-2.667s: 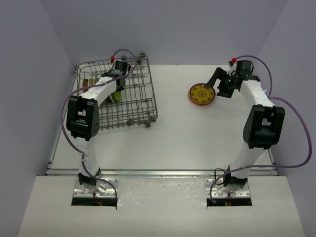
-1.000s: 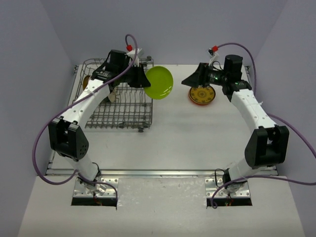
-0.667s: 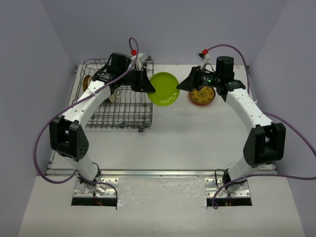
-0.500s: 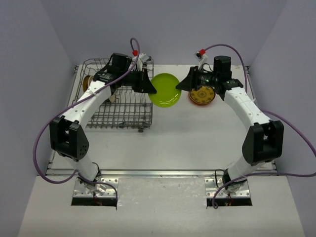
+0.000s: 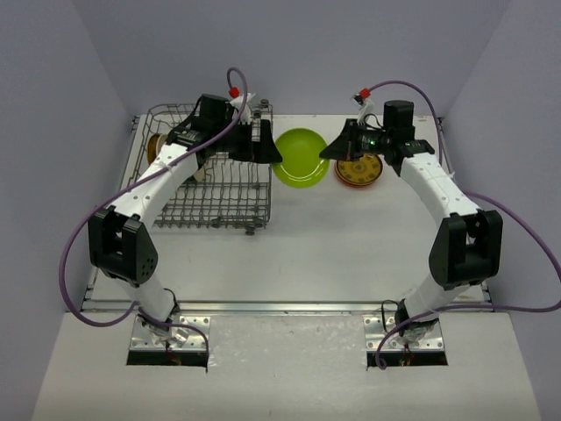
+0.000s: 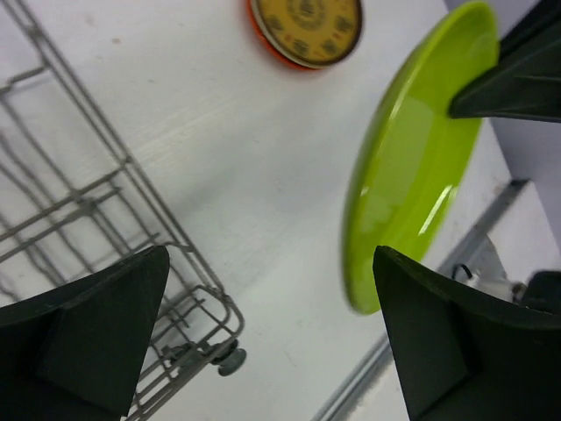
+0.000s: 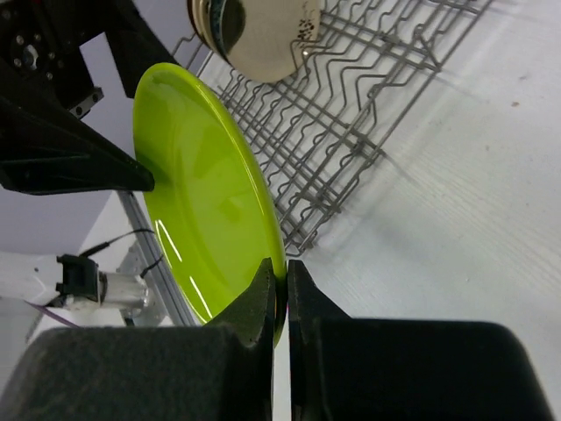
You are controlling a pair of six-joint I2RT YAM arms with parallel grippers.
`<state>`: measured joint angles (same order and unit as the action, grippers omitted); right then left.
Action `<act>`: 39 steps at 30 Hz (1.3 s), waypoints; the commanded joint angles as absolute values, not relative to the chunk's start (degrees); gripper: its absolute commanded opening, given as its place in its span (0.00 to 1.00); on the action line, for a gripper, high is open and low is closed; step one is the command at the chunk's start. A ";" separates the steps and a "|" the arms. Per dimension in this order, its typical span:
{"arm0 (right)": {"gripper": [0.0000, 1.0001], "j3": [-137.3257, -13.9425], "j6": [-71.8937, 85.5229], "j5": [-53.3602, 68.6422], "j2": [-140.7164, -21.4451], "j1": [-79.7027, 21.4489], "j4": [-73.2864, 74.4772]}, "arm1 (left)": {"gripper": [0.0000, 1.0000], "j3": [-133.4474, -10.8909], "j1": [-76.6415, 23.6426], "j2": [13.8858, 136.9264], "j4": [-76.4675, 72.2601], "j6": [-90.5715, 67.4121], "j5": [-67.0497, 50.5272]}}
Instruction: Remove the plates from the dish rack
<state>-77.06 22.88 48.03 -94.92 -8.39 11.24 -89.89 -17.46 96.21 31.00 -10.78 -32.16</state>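
Observation:
A lime green plate [image 5: 300,158] hangs in the air between the two arms, just right of the dish rack [image 5: 210,189]. My right gripper [image 5: 330,151] is shut on its right rim; in the right wrist view both fingers pinch the plate's edge [image 7: 286,279]. My left gripper [image 5: 273,150] stands open at the plate's left side, and its jaws stand wide apart of the lime green plate [image 6: 412,167]. Other plates [image 7: 259,31] stand upright in the dish rack [image 7: 351,114]. A yellow-brown patterned plate [image 5: 358,168] lies on an orange one on the table.
The rack's near right corner with a small wheel [image 6: 230,360] lies below my left gripper [image 6: 272,338]. The stacked patterned plate [image 6: 305,26] sits just under the right arm. Grey walls close the table at the back and sides.
My left gripper has opened and let go of the lime green plate. My right gripper has closed on its right rim. The plate has shifted slightly right.

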 commanded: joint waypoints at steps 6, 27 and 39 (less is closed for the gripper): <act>0.00 -81.47 26.91 39.66 -104.13 7.81 17.55 | 1.00 -91.06 -14.33 90.62 29.09 -10.90 -7.21; 0.00 -92.67 24.61 30.84 -120.26 11.78 22.69 | 1.00 -89.74 -14.33 91.85 29.27 -10.99 -5.79; 0.98 -94.67 25.46 27.13 -118.73 11.79 25.92 | 1.00 -89.85 -14.33 92.11 29.46 -13.32 17.62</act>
